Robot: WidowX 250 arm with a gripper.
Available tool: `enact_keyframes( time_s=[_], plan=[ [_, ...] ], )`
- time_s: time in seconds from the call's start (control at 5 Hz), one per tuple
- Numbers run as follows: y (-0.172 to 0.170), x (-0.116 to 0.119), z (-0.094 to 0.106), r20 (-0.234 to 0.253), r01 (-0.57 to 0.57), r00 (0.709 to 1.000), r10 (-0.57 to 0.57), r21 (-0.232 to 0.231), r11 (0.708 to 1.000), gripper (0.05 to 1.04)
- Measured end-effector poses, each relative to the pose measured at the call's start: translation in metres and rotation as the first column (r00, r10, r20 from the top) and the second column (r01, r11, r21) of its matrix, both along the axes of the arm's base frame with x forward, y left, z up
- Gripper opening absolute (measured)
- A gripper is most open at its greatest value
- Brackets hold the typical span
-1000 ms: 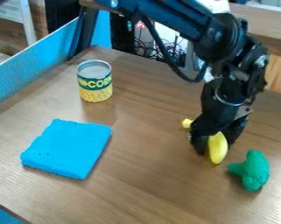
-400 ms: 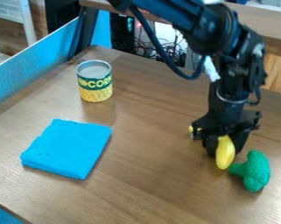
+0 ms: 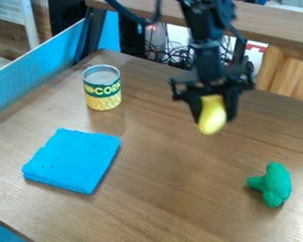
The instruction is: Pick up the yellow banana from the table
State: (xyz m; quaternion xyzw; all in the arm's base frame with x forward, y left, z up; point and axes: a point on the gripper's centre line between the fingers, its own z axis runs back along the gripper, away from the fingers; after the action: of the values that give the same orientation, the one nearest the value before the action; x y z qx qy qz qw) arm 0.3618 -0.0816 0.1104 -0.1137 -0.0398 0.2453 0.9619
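The claw [image 3: 210, 106] is clamped on the yellow banana-like toy [image 3: 212, 116], held above the far part of the table [image 3: 160, 170], between the can [image 3: 102, 88] and the table's right edge

A can [image 3: 103, 94] stands to one side of the jaws; nearer the camera lie a blue cloth [image 3: 73, 160] and a green toy broccoli [image 3: 276, 185].

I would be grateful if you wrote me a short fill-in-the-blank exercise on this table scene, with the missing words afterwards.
The gripper holds an object coloured ____.
The folded cloth is coloured ____.
The can is standing ____, not lying on its side.
In the camera view, the green toy lies to the ____ of the cloth.

Missing words: yellow; blue; upright; right.
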Motion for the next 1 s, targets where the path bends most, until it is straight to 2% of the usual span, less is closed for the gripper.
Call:
enact_keyframes(
  time_s=[0.2, 0.4, 0.6, 0.8, 1.0],
  plan=[
    [0.031, -0.002, -0.002, 0.013, 0.054, 0.998, -0.054, 0.001, 0.999, 0.61],
    [0.055, 0.003, -0.007, 0.039, 0.127, 0.991, -0.128, 0.04, 0.991, 0.61],
    [0.08, 0.011, -0.018, 0.008, 0.169, 0.985, -0.171, 0.092, 0.981, 0.61],
    [0.101, 0.022, -0.034, 0.011, 0.178, 0.983, -0.184, 0.197, 0.964, 0.61],
    [0.111, 0.032, -0.048, 0.081, 0.202, 0.969, -0.233, 0.285, 0.937, 0.61]
  ],
)
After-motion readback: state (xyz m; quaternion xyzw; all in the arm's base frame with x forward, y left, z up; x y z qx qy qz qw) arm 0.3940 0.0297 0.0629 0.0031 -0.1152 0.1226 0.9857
